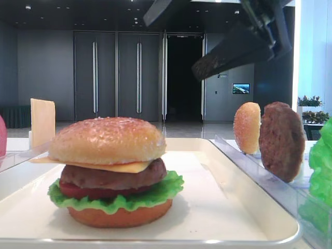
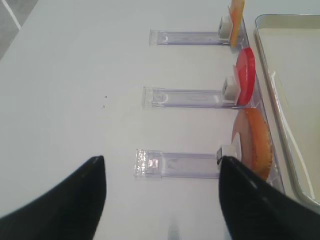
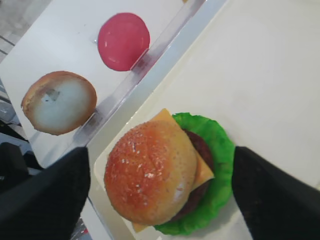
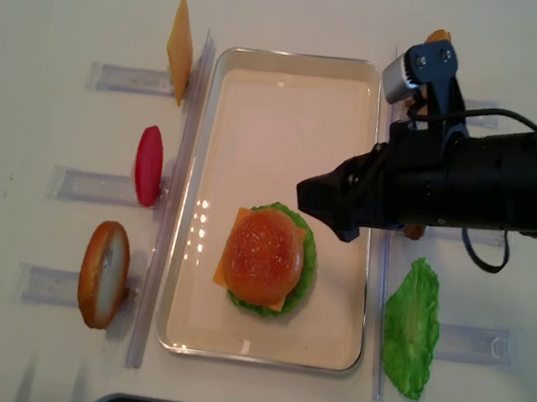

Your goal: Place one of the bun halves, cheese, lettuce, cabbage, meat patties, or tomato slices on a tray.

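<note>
Right tool (image 4: 333,208) hangs open above the tray (image 4: 296,84), empty.

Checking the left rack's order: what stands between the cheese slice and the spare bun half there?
A tomato slice stands between the cheese slice and the bun half, clearest in the overhead view.

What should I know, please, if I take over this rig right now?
Right hand: open, empty, above the burger.
Left hand: open, empty, over the table by the left racks.
Done: stacked burger on the tray, top bun on.
Left in racks: cheese, tomato, bun, lettuce, patty.
Nothing looks left except backing off.
</note>
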Robot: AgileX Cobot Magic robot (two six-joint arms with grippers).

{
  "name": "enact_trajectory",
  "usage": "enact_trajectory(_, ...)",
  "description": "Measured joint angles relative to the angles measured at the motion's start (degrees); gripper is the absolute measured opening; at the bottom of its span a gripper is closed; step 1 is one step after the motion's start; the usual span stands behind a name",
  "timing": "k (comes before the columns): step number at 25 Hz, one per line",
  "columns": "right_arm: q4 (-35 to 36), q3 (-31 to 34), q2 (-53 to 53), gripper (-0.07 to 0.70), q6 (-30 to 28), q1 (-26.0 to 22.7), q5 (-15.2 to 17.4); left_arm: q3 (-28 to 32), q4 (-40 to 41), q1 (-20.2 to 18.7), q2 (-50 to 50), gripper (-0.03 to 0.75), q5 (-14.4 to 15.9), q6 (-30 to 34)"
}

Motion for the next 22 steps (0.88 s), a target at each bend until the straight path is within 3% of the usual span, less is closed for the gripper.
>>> enact_trajectory(4, -12.3, 0.0, -6.4, 0.578, 10.0, -4.1, 0.1, 0.0, 0.0, 0.0, 0.0, 0.535, 0.0, 0.0)
enact_trajectory(10, -35.6, 0.0, -13.9, 0.578, 30.7, -15.8, 1.8, 0.0, 0.0, 0.0, 0.0, 0.535, 0.0, 0.0)
enact_trajectory(16, -55.6, 0.0, -18.1, 0.577, 47.6, -28.2, 9.2, 0.0, 0.0, 0.0, 0.0, 0.535, 0.0, 0.0)
enact_trajectory(22, -71.3, 0.0, -19.0, 0.577, 57.4, -35.5, 18.5, 0.0, 0.0, 0.0, 0.0, 0.535, 0.0, 0.0)
